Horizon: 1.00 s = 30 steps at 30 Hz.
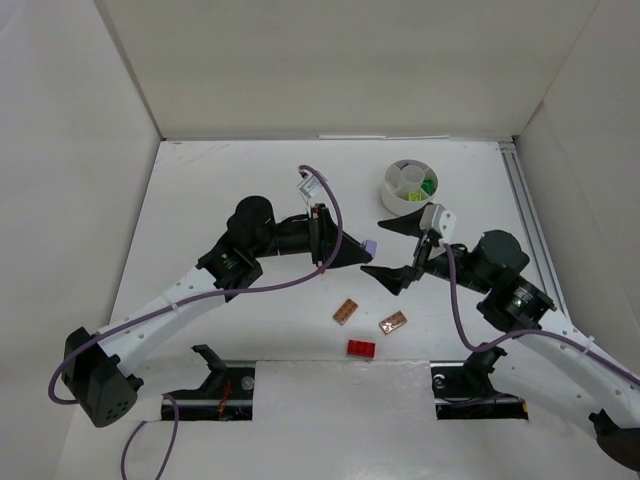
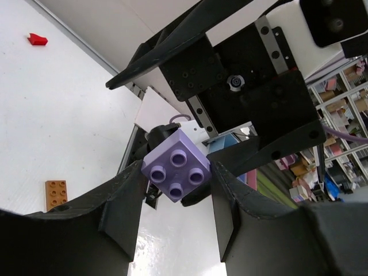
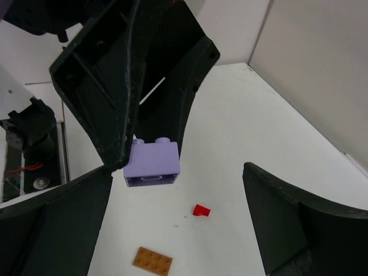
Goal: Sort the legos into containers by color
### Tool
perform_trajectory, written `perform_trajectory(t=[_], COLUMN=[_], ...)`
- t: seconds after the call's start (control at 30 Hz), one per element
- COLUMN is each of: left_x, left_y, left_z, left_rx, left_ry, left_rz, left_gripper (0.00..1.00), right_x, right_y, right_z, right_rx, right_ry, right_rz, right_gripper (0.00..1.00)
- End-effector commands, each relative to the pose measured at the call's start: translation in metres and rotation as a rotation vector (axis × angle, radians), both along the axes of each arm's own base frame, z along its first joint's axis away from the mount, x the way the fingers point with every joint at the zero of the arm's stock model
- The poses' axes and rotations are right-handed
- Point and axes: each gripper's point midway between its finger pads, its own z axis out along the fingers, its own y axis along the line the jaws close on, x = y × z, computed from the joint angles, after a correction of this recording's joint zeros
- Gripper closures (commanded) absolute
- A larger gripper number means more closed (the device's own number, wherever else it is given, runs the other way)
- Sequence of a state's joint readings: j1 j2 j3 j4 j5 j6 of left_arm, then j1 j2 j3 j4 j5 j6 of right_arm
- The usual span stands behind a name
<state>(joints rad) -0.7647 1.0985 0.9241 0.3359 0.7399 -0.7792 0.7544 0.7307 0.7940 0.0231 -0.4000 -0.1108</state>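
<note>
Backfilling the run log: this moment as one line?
left tool: shut on lilac brick, raised | right tool: open, facing it | table: orange-brown bricks, red brick | dish: green pieces

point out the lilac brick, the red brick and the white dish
lilac brick (image 2: 176,165), left wrist view, studded top face
red brick (image 1: 361,348), top external view, its middle
white dish (image 1: 396,203), top external view, near outer wall

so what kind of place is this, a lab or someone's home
Most likely a robotics lab test cell: a white table boxed in by plain white panels, a left arm and right arm bolted at its near edge, and cluttered storage shelves beyond in the left wrist view.
</note>
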Motion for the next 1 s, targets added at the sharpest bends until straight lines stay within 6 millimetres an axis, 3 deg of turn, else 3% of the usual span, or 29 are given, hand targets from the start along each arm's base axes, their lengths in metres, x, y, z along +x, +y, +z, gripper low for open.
perform_trajectory(t=[0.0, 0.1, 0.2, 0.33, 0.37, 0.47, 0.6, 0.7, 0.77, 0.8, 0.87, 0.9, 0.97], left_x=[-0.011, -0.009, -0.01, -0.011, -0.013, -0.011, -0.009, -0.006, -0.004, -0.002, 0.002, 0.004, 0.004], left_y=[0.005, 0.005, 0.007, 0.009, 0.01, 0.01, 0.008, 0.006, 0.005, 0.005, 0.005, 0.005, 0.006], left_z=[0.026, 0.026, 0.029, 0.032, 0.035, 0.035, 0.026, 0.023, 0.018, 0.018, 0.017, 0.015, 0.019], left_rx=[-0.08, -0.081, -0.087, -0.094, -0.1, -0.101, -0.08, -0.073, -0.06, -0.061, -0.054, -0.048, -0.056], left_ry=[-0.084, -0.084, -0.09, -0.107, -0.113, -0.113, -0.101, -0.092, -0.079, -0.079, -0.07, -0.063, -0.07], left_rz=[-0.04, -0.031, -0.022, -0.021, -0.021, -0.012, -0.012, -0.003, -0.003, 0.006, 0.029, 0.043, 0.052], left_gripper=[0.78, 0.78, 0.78, 0.78, 0.78, 0.78, 0.77, 0.77, 0.68, 0.51, 0.38, 0.25, 0.16], right_x=[-0.019, -0.019, -0.018, -0.019, -0.02, -0.024, -0.026, -0.026, -0.024, -0.024, -0.018, -0.013, -0.007], right_y=[0.004, 0.008, 0.01, 0.015, 0.017, 0.021, 0.021, 0.021, 0.021, 0.021, 0.019, 0.018, 0.018], right_z=[0.048, 0.047, 0.043, 0.042, 0.043, 0.04, 0.042, 0.044, 0.044, 0.044, 0.045, 0.045, 0.042], right_rx=[0.071, 0.063, 0.055, 0.047, 0.044, 0.035, 0.044, 0.049, 0.054, 0.054, 0.066, 0.069, 0.069], right_ry=[-0.129, -0.125, -0.117, -0.112, -0.112, -0.108, -0.106, -0.113, -0.102, -0.102, -0.075, -0.072, -0.052], right_rz=[0.091, 0.111, 0.12, 0.143, 0.16, 0.194, 0.204, 0.204, 0.19, 0.19, 0.154, 0.125, 0.1], right_gripper=[0.0, 0.04, 0.16, 0.37, 0.49, 0.64, 0.74, 0.76, 0.81, 0.81, 0.83, 0.86, 0.88])
